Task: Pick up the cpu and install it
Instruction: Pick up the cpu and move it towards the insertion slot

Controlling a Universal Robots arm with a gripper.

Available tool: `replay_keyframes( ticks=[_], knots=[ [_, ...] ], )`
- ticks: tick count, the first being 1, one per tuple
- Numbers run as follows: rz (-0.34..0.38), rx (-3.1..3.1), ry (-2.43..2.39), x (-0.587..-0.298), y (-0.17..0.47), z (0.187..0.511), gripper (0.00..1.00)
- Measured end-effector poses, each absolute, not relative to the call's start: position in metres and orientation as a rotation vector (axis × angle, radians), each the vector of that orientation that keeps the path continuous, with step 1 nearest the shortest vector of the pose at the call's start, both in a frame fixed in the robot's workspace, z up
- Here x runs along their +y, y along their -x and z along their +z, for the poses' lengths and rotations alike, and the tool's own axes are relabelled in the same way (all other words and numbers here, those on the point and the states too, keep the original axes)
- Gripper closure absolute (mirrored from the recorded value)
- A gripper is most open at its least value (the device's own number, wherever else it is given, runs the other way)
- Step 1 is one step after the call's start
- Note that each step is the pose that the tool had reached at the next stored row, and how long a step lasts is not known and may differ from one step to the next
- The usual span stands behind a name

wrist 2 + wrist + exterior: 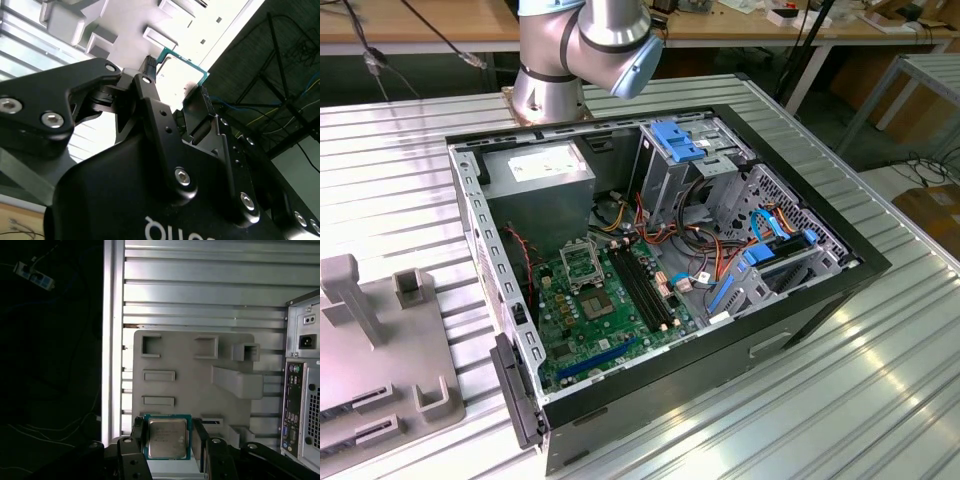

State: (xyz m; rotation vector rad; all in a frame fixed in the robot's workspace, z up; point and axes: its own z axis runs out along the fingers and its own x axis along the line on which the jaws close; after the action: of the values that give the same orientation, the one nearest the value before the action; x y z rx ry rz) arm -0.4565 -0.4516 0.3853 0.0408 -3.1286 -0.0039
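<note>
1. Grip: your gripper (pixel 168 442) is clamped on the cpu (pixel 167 438); its fingers (pixel 138 436) press two opposite edges; both wrist views show the chip pinched between them, its silvery face turned to the first wrist camera.
2. Place: the cpu hangs in front of the grey fixture tray (pixel 195 385), which lies on the ribbed metal table (pixel 200 290); it looks clear of the tray, though you cannot be sure from these angles; the rear panel of the computer case (pixel 301 390) stands just beside the tray.
3. Handling: judge it light, thin and stiff; the metal lid is likely slick, and the green rim and underside contacts fragile; the edges are the right hold, as you have it now; a gentle squeeze should do, and a level carry.
4. Surroundings: in the exterior view the case lies open on its side; the socket (pixel 582 264) sits on the motherboard (pixel 590 335), between the power supply (pixel 545 175) and the dark heatsink (pixel 601 305); the memory slots (pixel 642 285) run just beside it.
5. Obstacles: the perforated case wall (pixel 485 250) stands between tray and socket; red and dark wires (pixel 518 252) hang near the socket; a cable bundle (pixel 695 255) crowds the far side of the slots; the tray's raised blocks (pixel 237 382) sit near the chip.
</note>
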Motion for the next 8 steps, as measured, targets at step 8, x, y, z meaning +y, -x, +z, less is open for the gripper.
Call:
replay_keyframes(
  ticks=[8],
  knots=[
    [-0.004,-3.129,-0.041,-0.4515,0.4475,0.3853,0.53]
  ],
)
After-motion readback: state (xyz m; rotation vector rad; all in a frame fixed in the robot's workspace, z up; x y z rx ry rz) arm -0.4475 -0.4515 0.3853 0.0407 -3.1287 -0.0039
